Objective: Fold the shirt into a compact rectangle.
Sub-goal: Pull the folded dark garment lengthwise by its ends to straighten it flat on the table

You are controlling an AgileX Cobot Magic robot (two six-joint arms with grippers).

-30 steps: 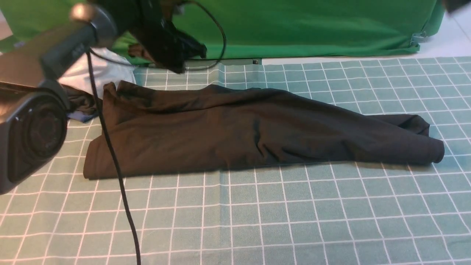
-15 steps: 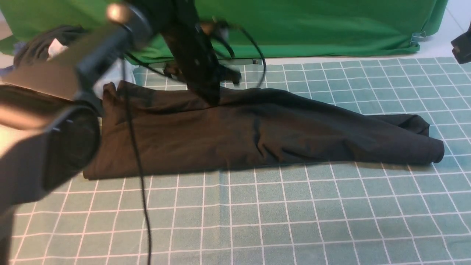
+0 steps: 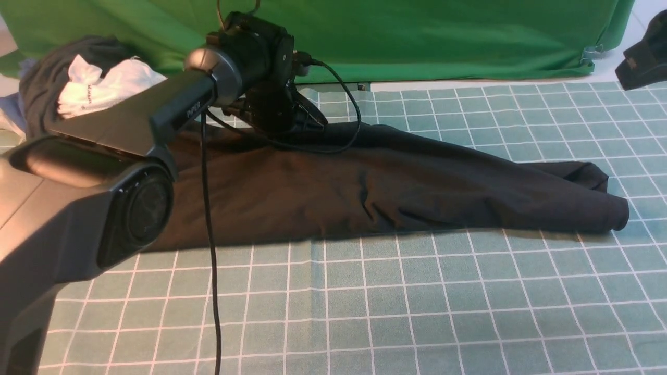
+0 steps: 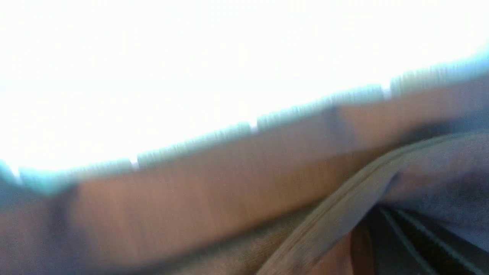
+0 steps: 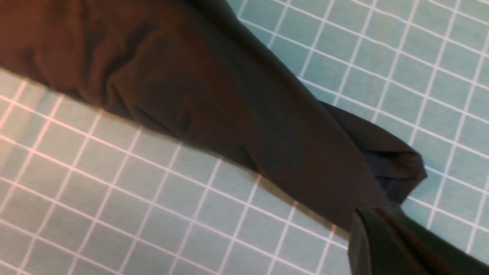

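Black shirt (image 3: 365,192) lies as a long folded band across mid-frame on the surface (image 3: 417,312). The left claw (image 3: 311,119), closed, has swung down onto its far edge. The right claw (image 3: 638,65), closed and empty, hovers upper right. Another fold looks due.

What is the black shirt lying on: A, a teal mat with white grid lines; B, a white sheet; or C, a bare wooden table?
A: the shirt lies stretched across the teal mat, whose white grid lines show all around it.
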